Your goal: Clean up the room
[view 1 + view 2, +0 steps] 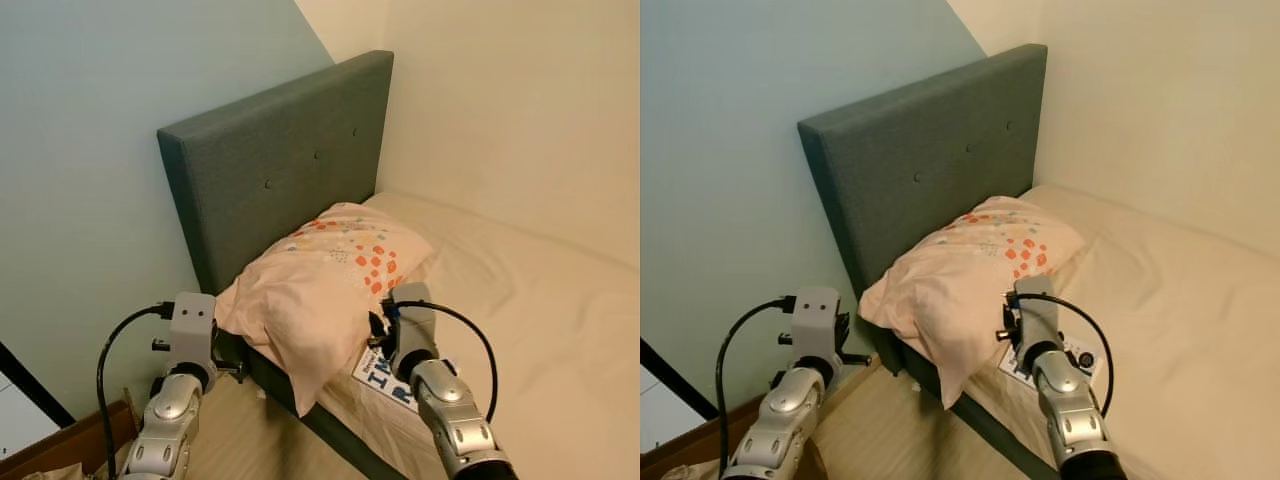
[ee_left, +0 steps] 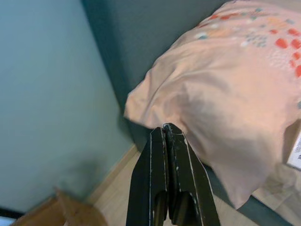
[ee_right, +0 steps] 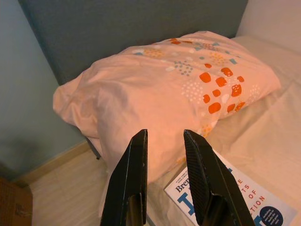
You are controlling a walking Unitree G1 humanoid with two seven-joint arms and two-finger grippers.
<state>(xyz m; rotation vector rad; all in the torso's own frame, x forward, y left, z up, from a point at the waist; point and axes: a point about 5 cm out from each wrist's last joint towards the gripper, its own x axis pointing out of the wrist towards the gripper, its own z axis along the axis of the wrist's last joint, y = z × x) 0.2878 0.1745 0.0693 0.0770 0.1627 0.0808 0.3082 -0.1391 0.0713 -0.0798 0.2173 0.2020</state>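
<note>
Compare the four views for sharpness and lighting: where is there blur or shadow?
Eye views: evenly lit and fairly sharp. Left wrist view: pillow soft, shut left gripper dark, shadow under the pillow's overhang. Right wrist view: warm cast, open right gripper near the lens, book lettering readable.

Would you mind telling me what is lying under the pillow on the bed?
A book with blue lettering lies on the sheet, one corner tucked under the pillow. The pillow's near end overhangs the bed edge. Anything else beneath it is covered.
</note>
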